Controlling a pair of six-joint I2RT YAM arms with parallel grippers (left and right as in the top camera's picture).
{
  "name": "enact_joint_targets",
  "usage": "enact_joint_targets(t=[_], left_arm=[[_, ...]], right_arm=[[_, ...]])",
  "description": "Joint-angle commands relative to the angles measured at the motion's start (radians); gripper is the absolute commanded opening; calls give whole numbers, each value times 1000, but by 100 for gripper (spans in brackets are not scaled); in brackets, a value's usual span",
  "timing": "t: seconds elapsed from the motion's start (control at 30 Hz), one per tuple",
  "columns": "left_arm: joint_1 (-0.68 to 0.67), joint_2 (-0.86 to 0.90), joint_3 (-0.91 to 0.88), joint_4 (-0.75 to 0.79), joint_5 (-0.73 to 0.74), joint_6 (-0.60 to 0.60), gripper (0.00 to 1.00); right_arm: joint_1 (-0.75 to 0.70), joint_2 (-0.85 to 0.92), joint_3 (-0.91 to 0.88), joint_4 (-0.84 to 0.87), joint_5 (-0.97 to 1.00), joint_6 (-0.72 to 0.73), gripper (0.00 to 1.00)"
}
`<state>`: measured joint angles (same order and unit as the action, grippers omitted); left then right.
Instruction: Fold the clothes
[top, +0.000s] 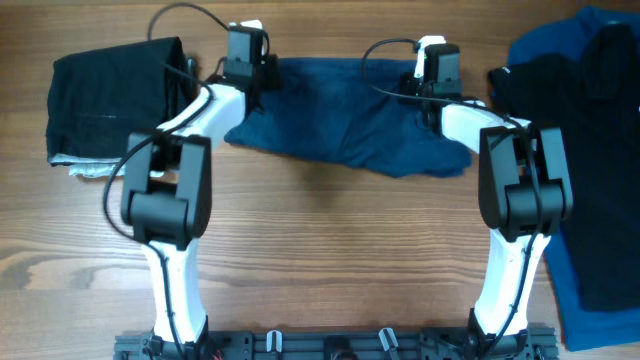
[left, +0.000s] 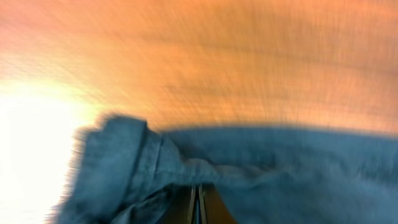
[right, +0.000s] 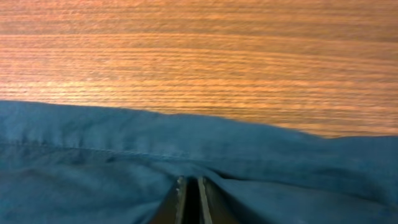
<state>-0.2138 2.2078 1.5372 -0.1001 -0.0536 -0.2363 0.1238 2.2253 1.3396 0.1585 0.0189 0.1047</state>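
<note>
A pair of navy shorts (top: 340, 120) lies spread across the far middle of the wooden counter (top: 330, 250). The left gripper (left: 198, 202) and right gripper (right: 191, 199) each pinch its far edge. A folded black garment (top: 105, 95) sits far left, and a dark pile (top: 590, 150) lies at right.

Shorts (top: 345, 115) lie spread across the far middle of the surface (top: 330, 260), between the two arms. The left fingers (left: 193, 206) are at the shorts' far left corner and the right fingers (right: 180, 202) at the far right, with cloth bunched around both. Off to the left, near the shorts, a folded garment (top: 110, 95) sits on top of another garment (top: 90, 168) that peeks out at its near edge. Over on the right a heap of garments (top: 590, 150) runs along the surface's edge, one lying over the other.
</note>
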Motion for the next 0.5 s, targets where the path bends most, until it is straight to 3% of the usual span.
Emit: enact_joint_targets(t=[0.0, 0.3, 0.47], left_arm=[[46, -142, 16, -2, -134, 24, 4], [48, -191, 16, -228, 99, 23, 4], [48, -87, 16, -225, 98, 23, 4]], right_arm=[[-39, -104, -2, -6, 34, 3, 11], [-56, -200, -6, -293, -40, 0, 4], [-56, -112, -6, -294, -37, -1, 4]])
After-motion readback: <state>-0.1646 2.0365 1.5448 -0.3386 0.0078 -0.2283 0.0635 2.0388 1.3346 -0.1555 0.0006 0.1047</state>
